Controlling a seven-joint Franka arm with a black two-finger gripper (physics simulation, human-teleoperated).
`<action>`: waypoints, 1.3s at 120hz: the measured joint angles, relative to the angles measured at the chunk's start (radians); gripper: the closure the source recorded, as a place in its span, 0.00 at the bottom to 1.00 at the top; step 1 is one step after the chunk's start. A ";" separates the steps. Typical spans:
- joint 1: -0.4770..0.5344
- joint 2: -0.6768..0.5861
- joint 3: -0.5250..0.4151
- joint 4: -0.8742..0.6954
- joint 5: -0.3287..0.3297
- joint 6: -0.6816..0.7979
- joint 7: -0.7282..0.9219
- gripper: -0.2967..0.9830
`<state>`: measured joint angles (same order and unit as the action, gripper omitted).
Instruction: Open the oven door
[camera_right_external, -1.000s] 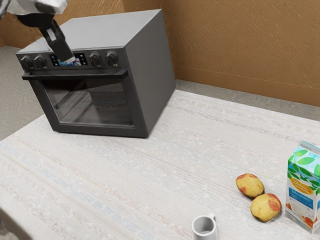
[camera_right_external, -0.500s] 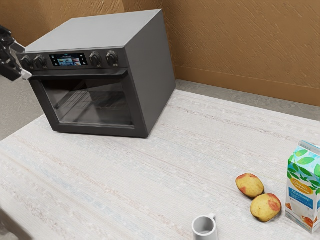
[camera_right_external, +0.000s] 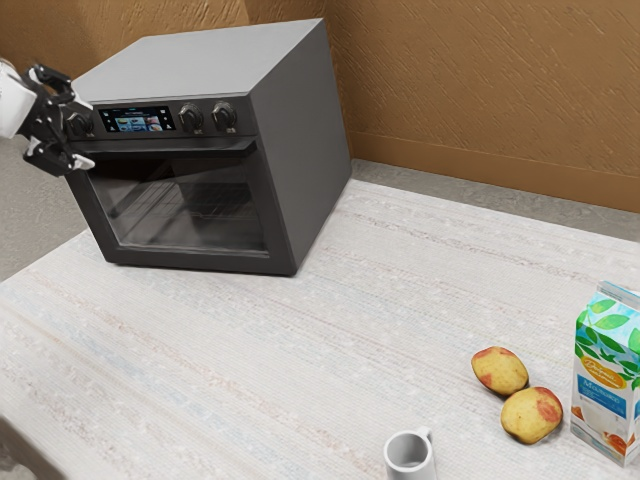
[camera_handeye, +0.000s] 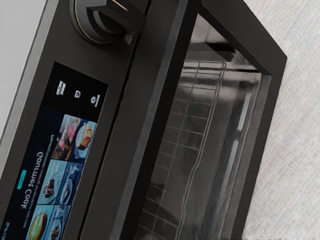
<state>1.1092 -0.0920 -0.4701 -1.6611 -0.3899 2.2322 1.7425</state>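
The gripper (camera_right_external: 86, 133) is at the oven's left end in the exterior view, its two fingers spread, one tip by the left knobs and the other lower, near the handle's end. Nothing is visible between them. The dark grey oven (camera_right_external: 315, 150) has its door (camera_right_external: 195, 262) closed, with a long handle (camera_right_external: 190, 148) across the top. In the wrist view the handle (camera_handeye: 165, 95) runs obliquely between the display (camera_handeye: 50, 165) and the door's glass (camera_handeye: 200, 145), where rack wires show. Whether the fingers touch the handle, I cannot tell.
On the cloth-covered table (camera_right_external: 300, 350) stand a white mug (camera_right_external: 408, 455), two reddish-yellow fruits (camera_right_external: 499, 371) and a carton (camera_right_external: 603, 385), all toward the exterior view's lower right. A brown wall (camera_right_external: 480, 90) rises behind.
My hand first swung away from in front of the display to the exterior view's left, turning, then came slightly back toward the oven. The fingers now show spread apart. The door has not moved.
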 joint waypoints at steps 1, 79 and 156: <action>0.000 0.001 -0.001 0.000 0.000 0.001 0.004 0.23; 0.018 0.139 -0.077 0.041 0.103 0.071 0.169 0.23; -0.001 0.157 -0.078 0.006 0.131 0.105 0.221 0.23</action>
<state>1.1081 0.0651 -0.5477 -1.6552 -0.2591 2.3375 1.9637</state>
